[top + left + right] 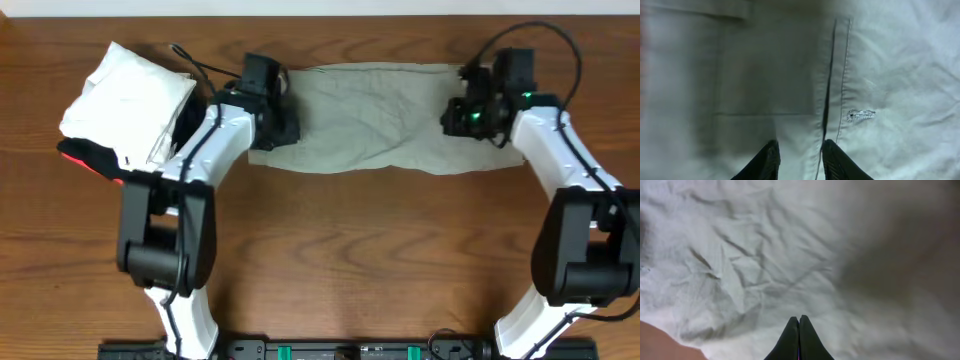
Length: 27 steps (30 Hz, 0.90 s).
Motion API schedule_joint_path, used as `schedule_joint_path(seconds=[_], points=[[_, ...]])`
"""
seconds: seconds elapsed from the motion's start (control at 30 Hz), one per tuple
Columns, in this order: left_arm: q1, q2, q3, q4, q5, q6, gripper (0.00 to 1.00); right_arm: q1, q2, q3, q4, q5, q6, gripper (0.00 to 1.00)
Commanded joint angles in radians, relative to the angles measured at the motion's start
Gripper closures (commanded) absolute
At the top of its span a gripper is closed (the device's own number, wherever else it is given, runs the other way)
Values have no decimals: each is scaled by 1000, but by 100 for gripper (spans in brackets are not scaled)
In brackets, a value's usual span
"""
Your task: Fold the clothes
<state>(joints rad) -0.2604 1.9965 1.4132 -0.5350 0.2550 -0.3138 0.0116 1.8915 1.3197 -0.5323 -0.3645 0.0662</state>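
Evidently the light khaki, grey-green cotton trousers (380,115) lay flattened into a long, creased band just beside a white folded garment (130,95), which sat on black and red folded garments (95,160). Judging by that shape, a lengthwise fold looked done, with the shorter folds left to make. The left gripper (801,145), at the band's end nearest the white garment, had its jaws partly apart astride a stitched seam, not plainly pinching. The right gripper (799,317), at the end farthest from the white garment, was closed above wrinkled cloth, pinching none. Everything rested on a brown wood-grain desk (350,260); almost nothing of the room showed beyond it.
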Motion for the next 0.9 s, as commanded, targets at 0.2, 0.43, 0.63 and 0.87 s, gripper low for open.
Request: schedule_joint_path(seconds=[0.2, 0.43, 0.63, 0.87], points=[[-47, 27, -11, 5, -40, 2, 69, 49, 11, -193, 180, 28, -26, 99], [-62, 48, -19, 16, -114, 2, 72, 48, 11, -329, 348, 33, -26, 99], [-62, 103, -21, -3, -114, 2, 78, 48, 11, -368, 343, 76, 2, 99], [-67, 121, -22, -107, -114, 2, 91, 48, 11, -368, 250, 76, 16, 99]])
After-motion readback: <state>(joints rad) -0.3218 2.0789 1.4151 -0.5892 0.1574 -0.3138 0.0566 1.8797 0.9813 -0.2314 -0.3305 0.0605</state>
